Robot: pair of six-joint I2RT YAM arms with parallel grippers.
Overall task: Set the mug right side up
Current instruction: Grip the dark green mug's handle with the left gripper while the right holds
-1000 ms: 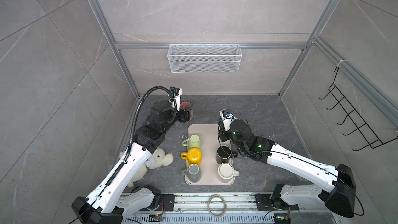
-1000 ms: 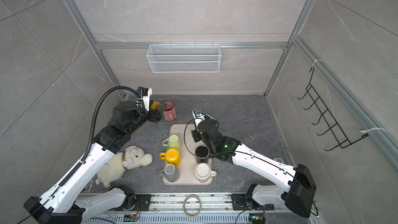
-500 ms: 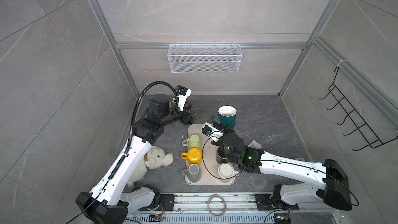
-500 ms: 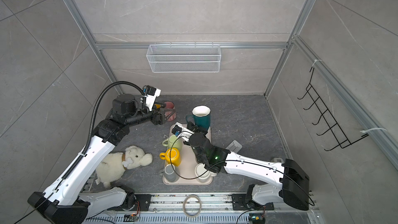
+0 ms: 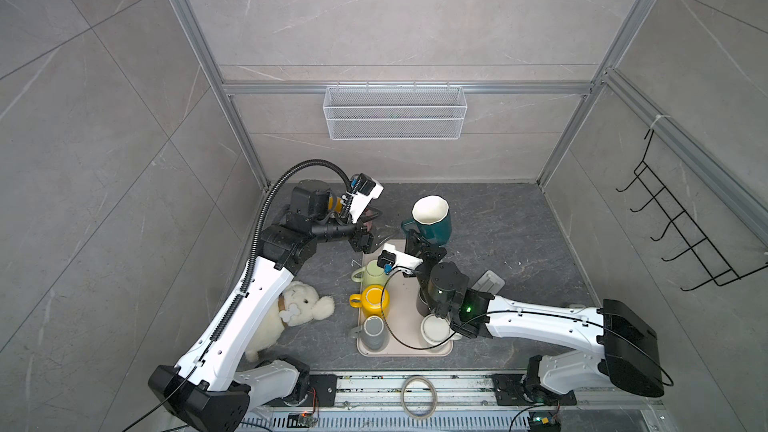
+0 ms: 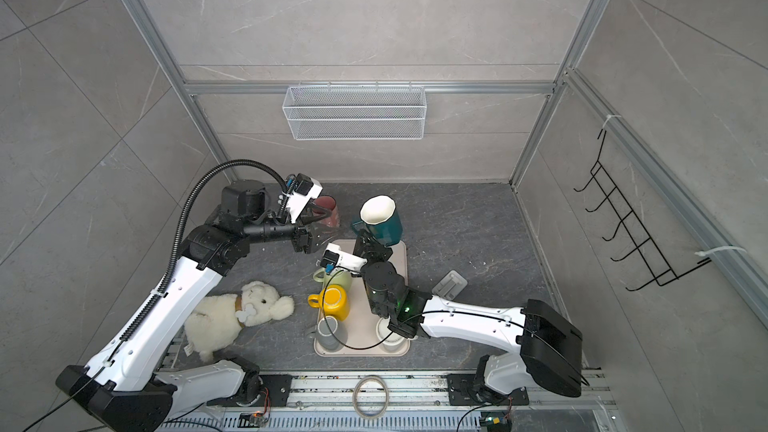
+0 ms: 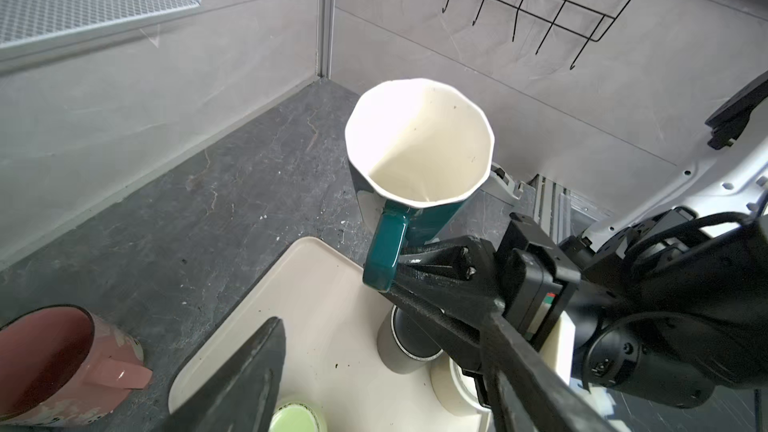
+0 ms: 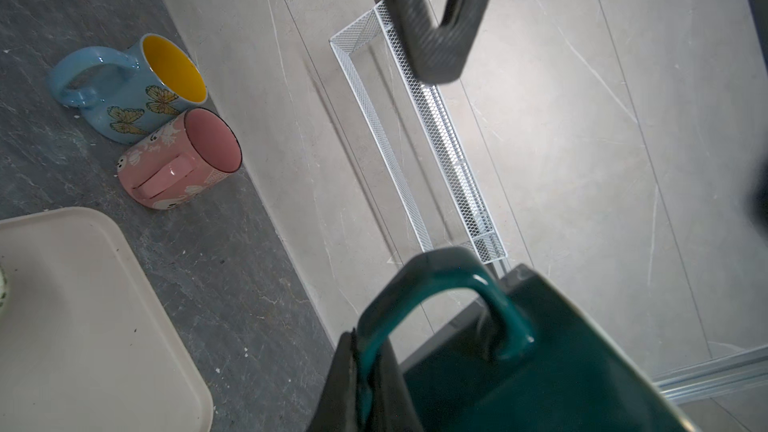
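Note:
The teal mug (image 5: 432, 218) (image 6: 380, 216) with a white inside hangs over the far end of the beige tray (image 5: 405, 297), mouth up and slightly tilted. My right gripper (image 5: 411, 238) (image 6: 365, 239) is shut on its handle; the right wrist view shows the fingers pinching the handle loop (image 8: 436, 284) at the gripper (image 8: 361, 388). My left gripper (image 5: 376, 230) (image 6: 320, 228) stands open just left of the mug, holding nothing. The left wrist view looks into the mug (image 7: 419, 143) past the open gripper (image 7: 332, 305).
On the tray (image 7: 299, 268) stand a light green mug (image 5: 372, 274), a yellow one (image 5: 374, 301), a grey one (image 5: 374, 330), a white one (image 5: 434, 330) and a dark one (image 7: 409, 342). A pink mug (image 8: 183, 160) and blue butterfly mug (image 8: 133, 85) sit back left. A plush toy (image 5: 299, 309) lies left.
The right gripper has risen from low over the tray with the teal mug, whose mouth now faces up. The left gripper has swung from the pink mug toward the middle.

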